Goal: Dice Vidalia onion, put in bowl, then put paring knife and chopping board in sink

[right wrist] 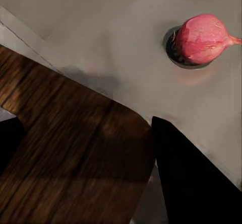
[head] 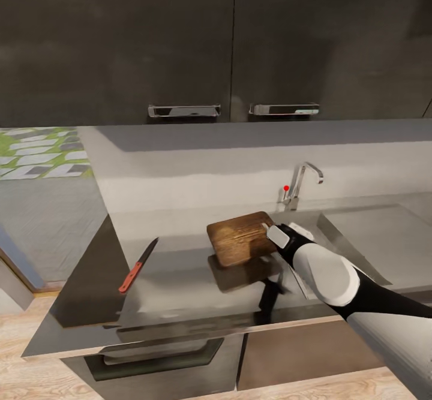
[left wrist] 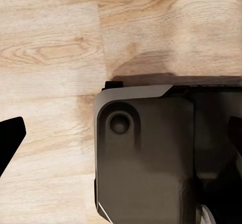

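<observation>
Right gripper (right wrist: 85,148) straddles chopping board (right wrist: 65,153) edge, jaws apparently clamped on it, lifted off bench (head: 180,280). Onion (right wrist: 201,38) on sink (right wrist: 111,43) drain, upper right: round, slick, grip around middle. Knife (head: 138,265) centre-left. Left jaws spread, empty.

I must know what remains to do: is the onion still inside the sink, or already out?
Still inside. In the right wrist view the onion rests over the round drain of the grey sink, beyond the chopping board.

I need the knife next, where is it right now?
In the head view the knife lies flat on the grey counter, well to the left of the wooden board and near the counter's left end.
</observation>
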